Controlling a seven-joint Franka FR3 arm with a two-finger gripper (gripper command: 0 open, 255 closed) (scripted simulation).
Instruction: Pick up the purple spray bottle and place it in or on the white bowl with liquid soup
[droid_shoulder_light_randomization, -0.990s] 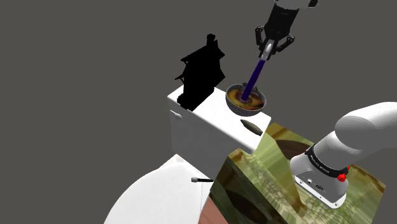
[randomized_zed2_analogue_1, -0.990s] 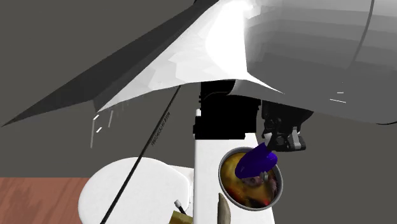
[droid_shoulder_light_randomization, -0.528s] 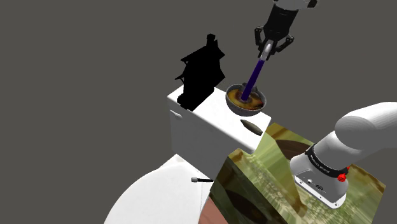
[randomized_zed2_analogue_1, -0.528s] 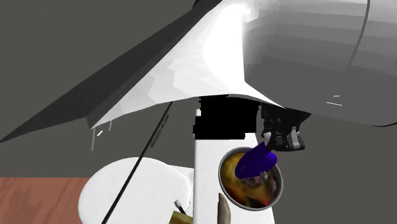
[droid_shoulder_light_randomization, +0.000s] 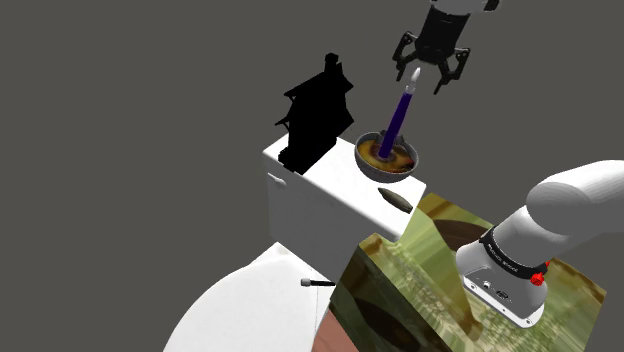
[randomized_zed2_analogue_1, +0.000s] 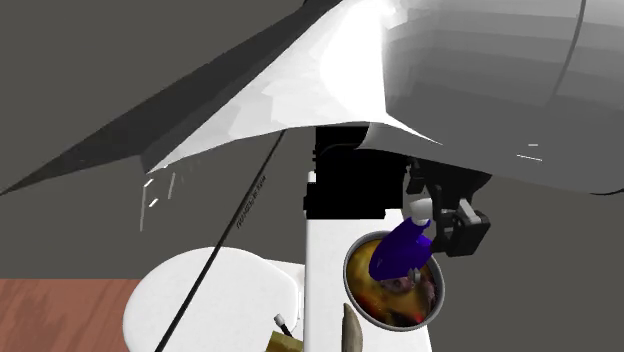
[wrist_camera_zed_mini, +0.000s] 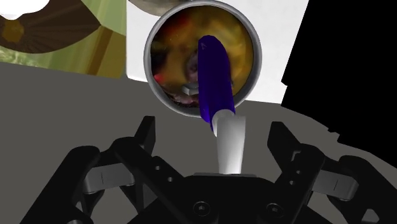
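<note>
Gripper (droid_shoulder_light_randomization: 428, 80) hangs pointing down, its fingers spread wide either side of the white neck of the purple spray bottle (droid_shoulder_light_randomization: 398, 125) without touching it. That bottle leans with its base in the grey soup bowl (droid_shoulder_light_randomization: 375, 168), which sits at a corner of the white counter (droid_shoulder_light_randomization: 310, 195). A black silhouette (droid_shoulder_light_randomization: 315, 110) stands along the neighbouring edge. Plain grey walls lie behind.

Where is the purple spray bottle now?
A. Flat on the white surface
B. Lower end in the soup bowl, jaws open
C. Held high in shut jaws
B: the purple spray bottle leans with its lower end inside the bowl, and the jaws of the gripper stand apart, not touching its white cap.
</note>
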